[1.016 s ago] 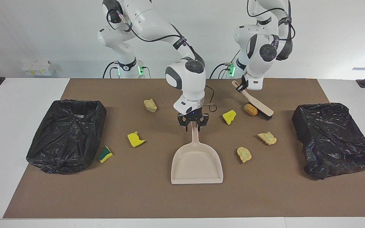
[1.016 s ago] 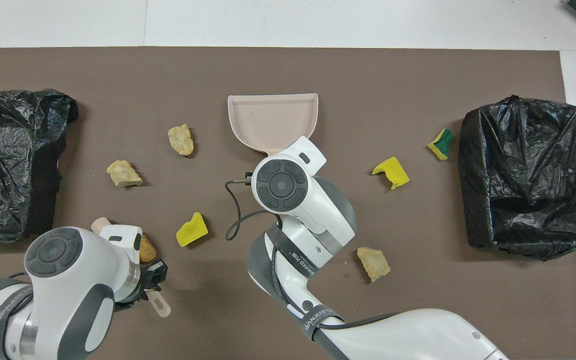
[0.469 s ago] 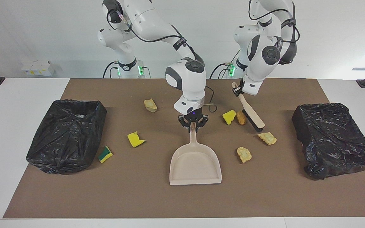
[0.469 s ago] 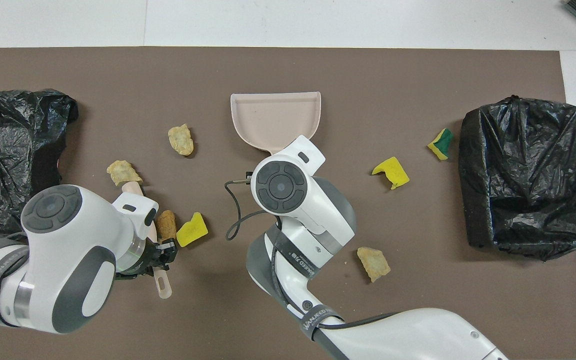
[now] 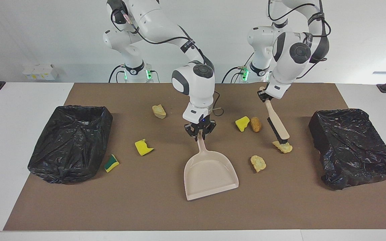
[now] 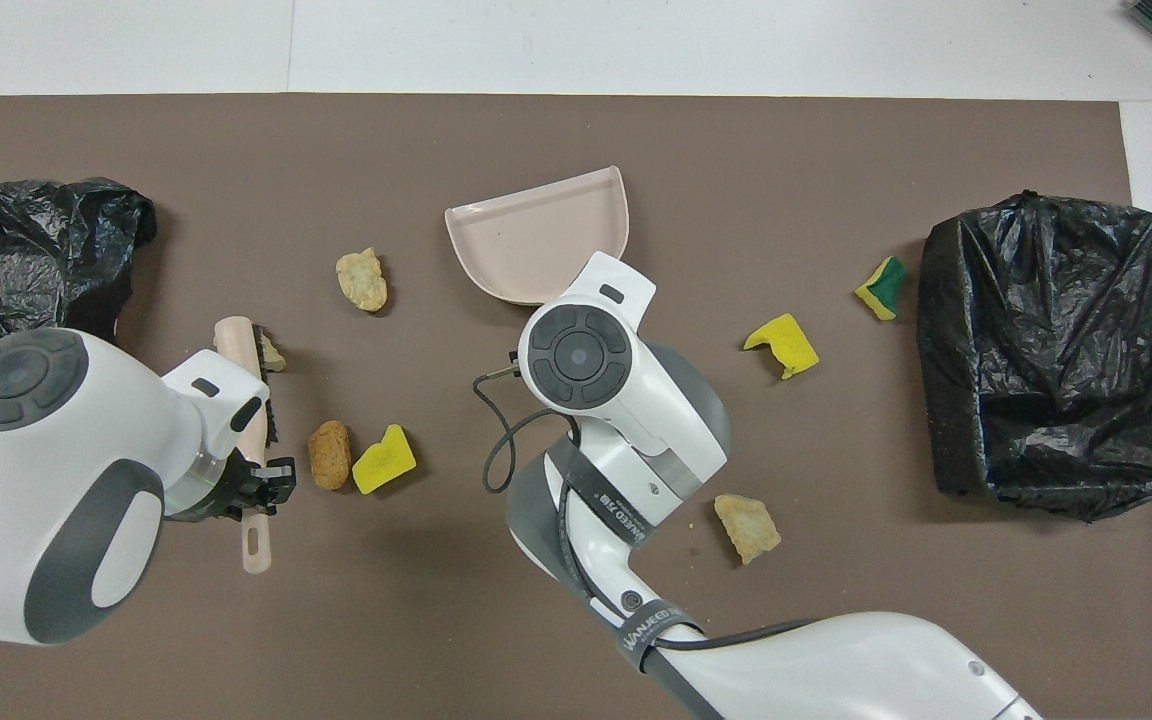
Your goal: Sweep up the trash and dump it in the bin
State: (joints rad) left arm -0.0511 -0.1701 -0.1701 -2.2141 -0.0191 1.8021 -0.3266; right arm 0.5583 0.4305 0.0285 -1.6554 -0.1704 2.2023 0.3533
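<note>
Your two arms worked over a brown mat (image 5: 146, 207) on the white counter (image 5: 18, 100). Your right tool (image 5: 200, 132) was pinched on the handle of the dustpan (image 5: 209, 174), which sat mid-mat, its open mouth toward the counter edge farthest from the robots and skewed slightly toward the left arm's end. Your left tool (image 5: 263, 96) was pressed shut on the handle of the brush (image 5: 277, 126), whose bristles hovered above a beige chunk (image 5: 284, 147).

Seven scraps of trash lay loose on the mat, none yet in the pan. Toward the left arm's end: the beige chunk under the brush, another beige chunk (image 5: 258, 163) just beside the pan, and an orange-brown chunk (image 5: 255, 124) touching a yellow chunk (image 5: 242, 123). Toward the right arm's end: a yellow piece (image 5: 143, 147), a yellow-and-green piece (image 5: 111, 162) beside a bin, and a beige piece (image 5: 159, 111) nearer the robots. A black-bagged bin (image 5: 70, 142) stood at the right arm's end, another bin (image 5: 354, 147) at the left arm's.

You appeared to be in the sweeping step, early on. Next, the brush likely needed to drag its chunk toward the pan's mouth while you held the pan flat and steady.
</note>
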